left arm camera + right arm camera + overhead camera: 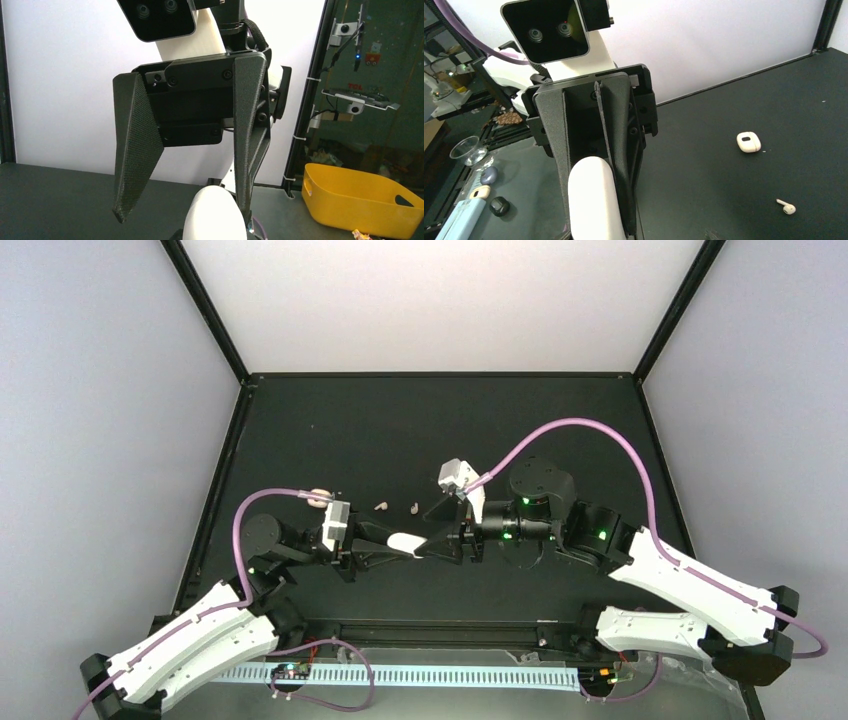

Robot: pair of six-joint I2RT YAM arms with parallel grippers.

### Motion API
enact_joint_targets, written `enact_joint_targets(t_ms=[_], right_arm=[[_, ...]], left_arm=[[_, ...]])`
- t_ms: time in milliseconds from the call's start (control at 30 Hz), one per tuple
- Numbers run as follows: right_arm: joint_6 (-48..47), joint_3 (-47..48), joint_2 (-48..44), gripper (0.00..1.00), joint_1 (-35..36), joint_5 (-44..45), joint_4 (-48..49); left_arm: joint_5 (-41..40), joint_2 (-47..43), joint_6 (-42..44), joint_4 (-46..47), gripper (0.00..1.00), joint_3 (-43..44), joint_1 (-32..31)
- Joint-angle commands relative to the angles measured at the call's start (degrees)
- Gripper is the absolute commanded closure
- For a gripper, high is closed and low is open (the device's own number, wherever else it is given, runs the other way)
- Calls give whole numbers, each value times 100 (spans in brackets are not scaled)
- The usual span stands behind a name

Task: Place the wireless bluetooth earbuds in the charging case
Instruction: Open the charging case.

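From above, your left gripper (392, 543) had its fingers clenched on the white charging case (407, 541), seemingly clear of the desk (560, 420), probably so the right gripper (432, 543) could meet it head-on. 2 beige earbuds (382, 506) lay near, at 12 o'clock of it.

In your left wrist view the right fingers (135, 150) stood released and spread wide, facing the case's free end, likely to work the lid.

In your right wrist view 1 white earbud (786, 206) lay at 4 o'clock, well apart.
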Motion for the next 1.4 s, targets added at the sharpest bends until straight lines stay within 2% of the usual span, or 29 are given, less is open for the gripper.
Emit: enact_joint_targets(t_ms=[0, 200, 467, 700, 900, 1033, 1367], right_arm=[[86, 150, -102, 35, -30, 975, -128], [215, 139, -309, 35, -36, 1266, -29], [227, 159, -276, 37, -32, 464, 27], [194, 234, -197, 39, -32, 355, 28], [180, 298, -93, 52, -28, 459, -54], [168, 304, -129, 54, -28, 646, -64], [63, 342, 8, 70, -23, 30, -44]], left_arm=[[391, -34, 117, 129, 98, 315, -20], [384, -37, 211, 35, 98, 307, -20], [350, 26, 212, 79, 98, 336, -21], [336, 69, 190, 84, 98, 368, -19], [357, 128, 193, 98, 98, 411, -21], [370, 156, 189, 99, 98, 420, -21], [198, 331, 182, 161, 98, 460, -19]])
